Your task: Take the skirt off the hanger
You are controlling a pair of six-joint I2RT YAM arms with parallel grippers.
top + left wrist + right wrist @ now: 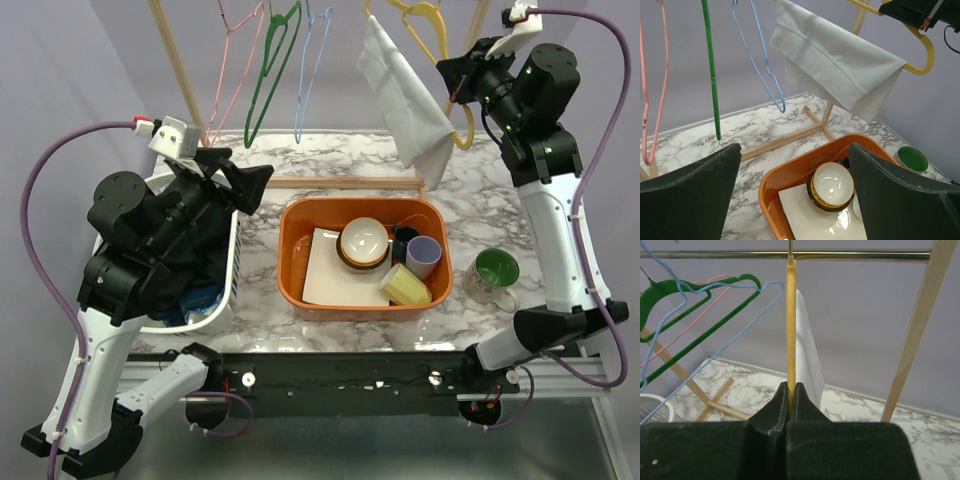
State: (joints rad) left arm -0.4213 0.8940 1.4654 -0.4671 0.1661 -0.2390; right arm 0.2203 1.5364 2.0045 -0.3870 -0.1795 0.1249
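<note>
A white skirt (405, 95) hangs folded over the lower bar of a yellow hanger (425, 25) on the rack's rail at the back right. My right gripper (458, 80) is shut on that hanger; in the right wrist view its jaws (791, 390) pinch the yellow hanger (791, 330) edge-on, and the skirt (807, 350) hangs just behind. My left gripper (245, 180) is wide open and holds nothing. It is raised over the left side of the table and faces the skirt (840, 65) and the hanger (920, 45) from a distance.
Pink (235, 60), green (272, 70) and blue (312, 60) hangers hang bare on the rail. An orange bin (295, 260) holds a plate, a bowl and cups. A green mug (495, 272) stands at its right. A white laundry basket (232, 270) sits under my left arm. The rack's wooden base bar (340, 182) crosses the table.
</note>
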